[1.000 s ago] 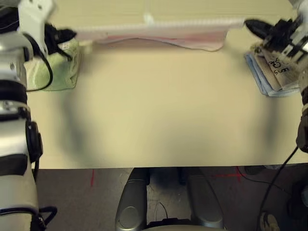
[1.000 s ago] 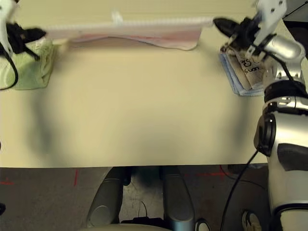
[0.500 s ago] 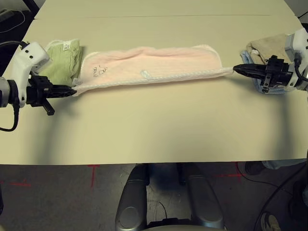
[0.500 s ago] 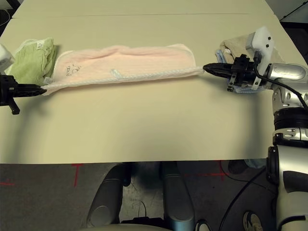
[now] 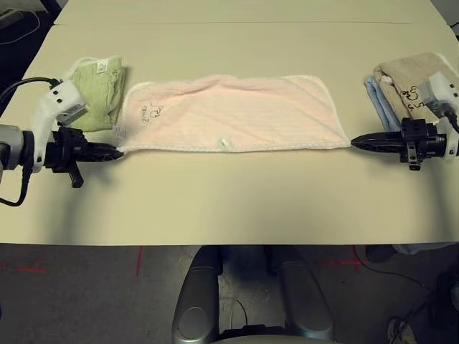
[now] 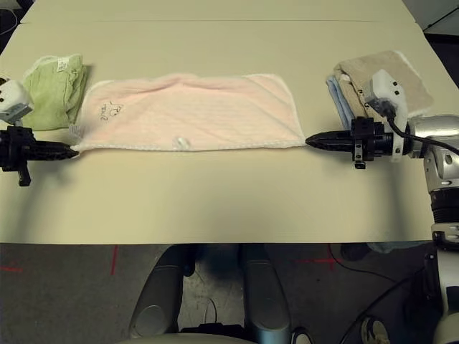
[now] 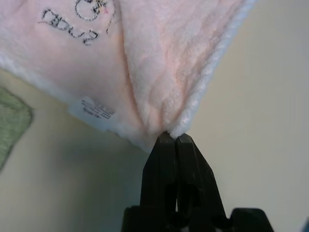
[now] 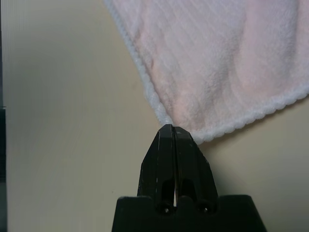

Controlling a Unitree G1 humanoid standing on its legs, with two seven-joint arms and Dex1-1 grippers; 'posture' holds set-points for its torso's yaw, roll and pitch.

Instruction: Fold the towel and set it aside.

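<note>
Two black-fingered grippers, left [image 5: 115, 152] at nine o'clock and right [image 5: 358, 142] at three, pinch the pale pink ribbed terry towel [image 5: 229, 115] by its near corners; keep it taut and level while folding.

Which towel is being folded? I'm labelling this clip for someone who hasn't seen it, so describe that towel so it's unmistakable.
On the tan table, look at the middle, between a folded green towel on the left and a beige and blue stack on the right. The towel lies spread flat there, its two near corners pinched by the left gripper and the right gripper. It alone is pale pink with a white corded edge.
</note>
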